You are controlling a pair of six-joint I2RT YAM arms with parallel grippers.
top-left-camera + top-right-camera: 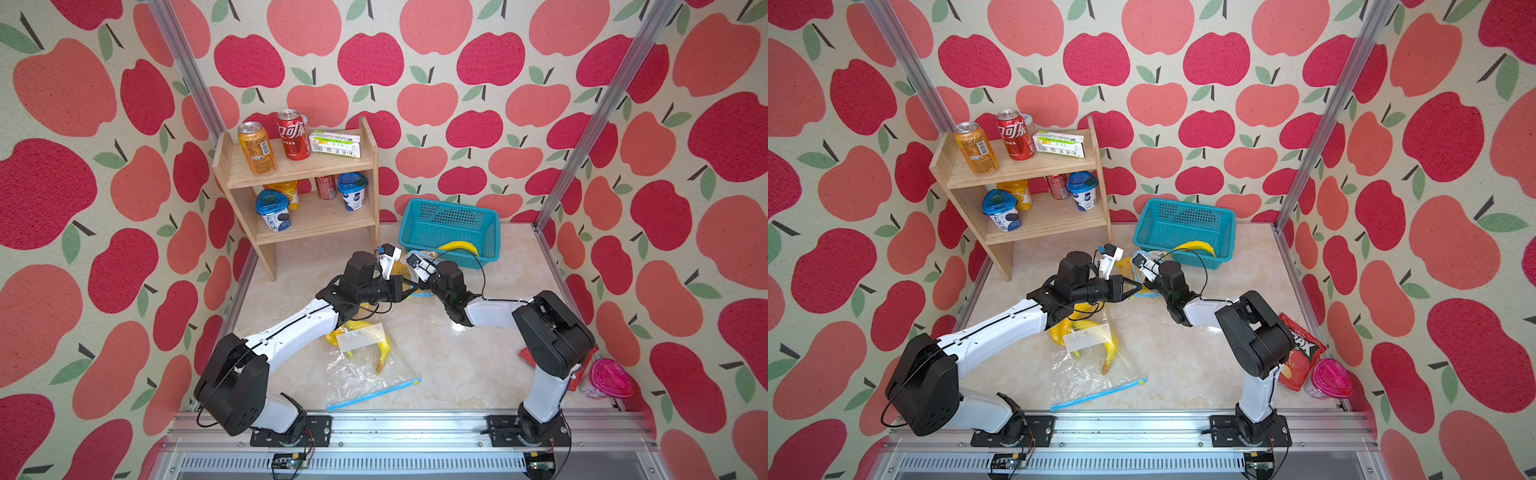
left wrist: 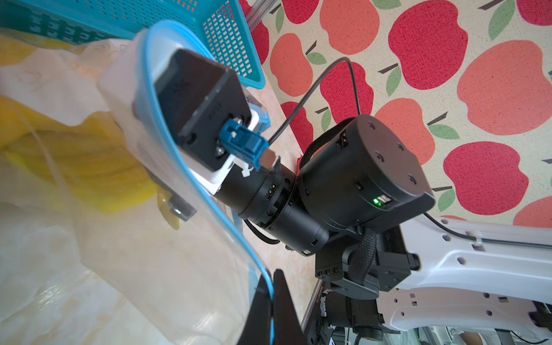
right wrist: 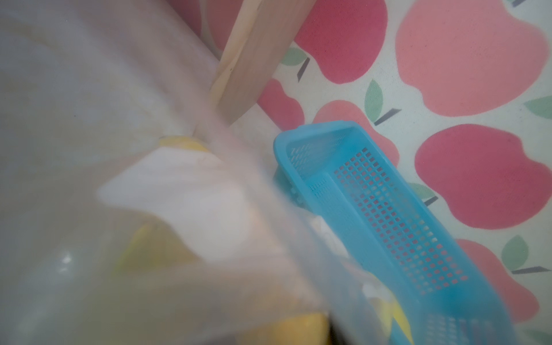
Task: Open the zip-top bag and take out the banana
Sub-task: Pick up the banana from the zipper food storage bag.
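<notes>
The left gripper (image 2: 270, 280) pinches the blue zip edge (image 2: 209, 194) of the see-through plastic zip-top bag (image 2: 143, 268). Its two black fingers are pressed together on that edge. They hold the bag's mouth up and wide open.

The bag is near the back edge of the pale stone-look worktop (image 1: 457, 374), about the middle. It sits just in front of the blue plastic basket with holes (image 1: 451, 204) and near the wooden shelf (image 1: 372, 174).

The right gripper (image 2: 177, 207) pokes in through the bag's mouth, and the blue zip edge loops around it. Its fingers are behind cloudy plastic, so I cannot tell if they are apart or together.

The yellow banana (image 2: 74, 155) is inside the bag. It lies deeper in than the right gripper, away from the mouth and toward the back left corner. It seems to lie long-ways, with one end pointing at the right gripper. It is blurry, so that is a guess.

The right gripper is the nearer one, so I think the grab is its job. It needs to go straight in, take the near end and pull back out the same way while the left gripper holds the mouth open.

Another clear bag with bananas (image 1: 357, 382) lies near the front edge, and no gripper touches it. One more banana (image 1: 457, 247) lies in the basket.
</notes>
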